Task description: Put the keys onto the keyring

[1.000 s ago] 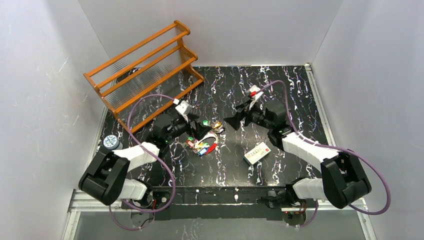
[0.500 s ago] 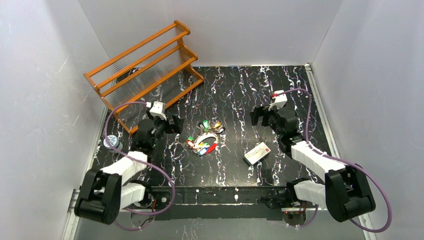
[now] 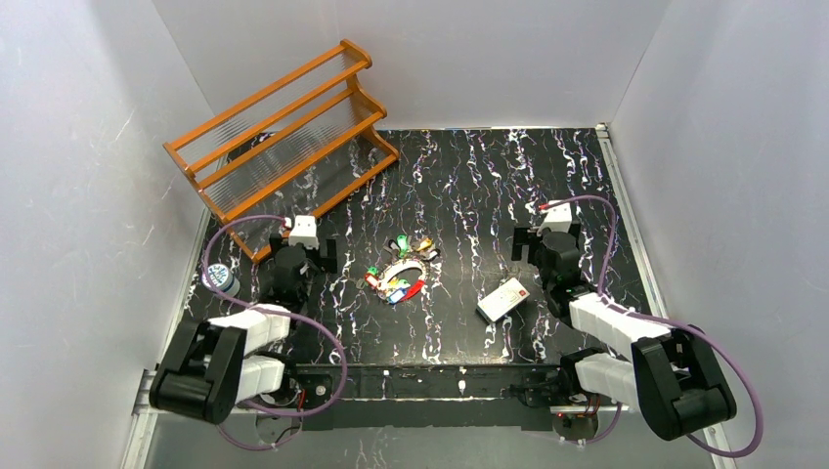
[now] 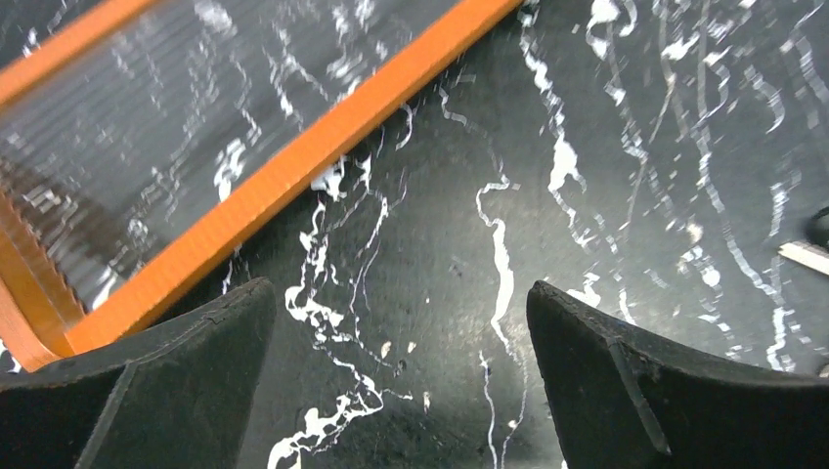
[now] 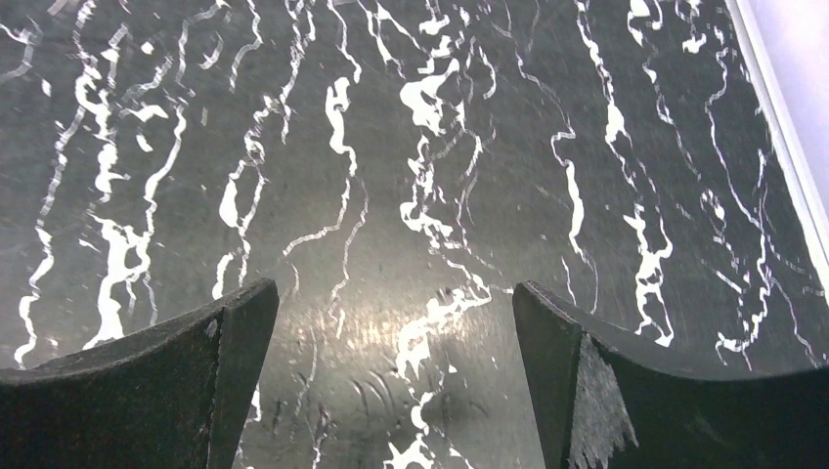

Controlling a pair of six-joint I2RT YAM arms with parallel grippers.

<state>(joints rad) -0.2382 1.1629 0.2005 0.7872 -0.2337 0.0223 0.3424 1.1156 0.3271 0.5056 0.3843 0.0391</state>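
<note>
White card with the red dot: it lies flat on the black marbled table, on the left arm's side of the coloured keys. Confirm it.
Wrong side. The top external view shows the flat white rectangular card with a red dot on the right arm's side of the small coloured-head keys, flat on the black marbled table.

Black tabletop (image 3: 459, 176) veined with white like marble. At the far left stands an orange wooden rack (image 3: 283, 132), set at an angle. Near the middle lies a cluster of small keys (image 3: 391, 286) with coloured heads, bunched against a whitish keyring (image 3: 406, 264). To the right and nearer lies a flat white card (image 3: 502, 298) with a red dot. At the left edge sits a small round blue-topped container (image 3: 219, 277).
</note>
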